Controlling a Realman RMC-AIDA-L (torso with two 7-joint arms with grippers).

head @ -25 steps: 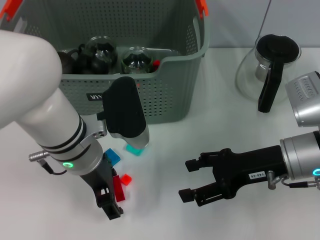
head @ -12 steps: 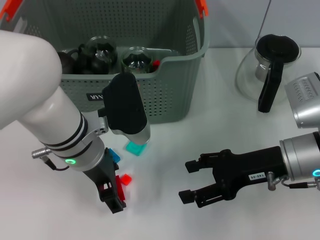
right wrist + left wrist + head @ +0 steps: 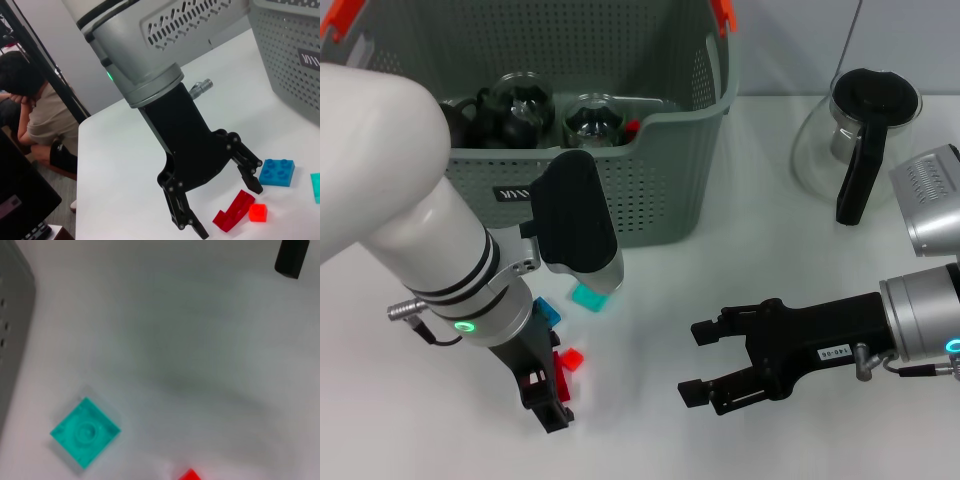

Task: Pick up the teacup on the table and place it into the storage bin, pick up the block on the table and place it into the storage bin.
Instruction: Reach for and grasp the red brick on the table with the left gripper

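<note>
White surface (image 3: 720,260) carries all items. Left end effector (image 3: 545,395) low over block cluster, fingers spread, straddling dark red block (image 3: 558,376); judged lined up for pick, no grip yet. Small red cube (image 3: 573,357), blue block (image 3: 546,313), teal block (image 3: 589,296) lie just beside. Storage bin (image 3: 660,180) behind, glassware already inside. Right end effector (image 3: 705,362) parked aside, fingers apart, empty. Glass carafe (image 3: 858,140) far right.

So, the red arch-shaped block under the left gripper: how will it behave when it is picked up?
The red arch block looks like rigid moulded plastic, so it should not bend. Being small and hollowed, it is probably light and could skid on the smooth white table. Its curved side may slip between the open left gripper fingers.
</note>
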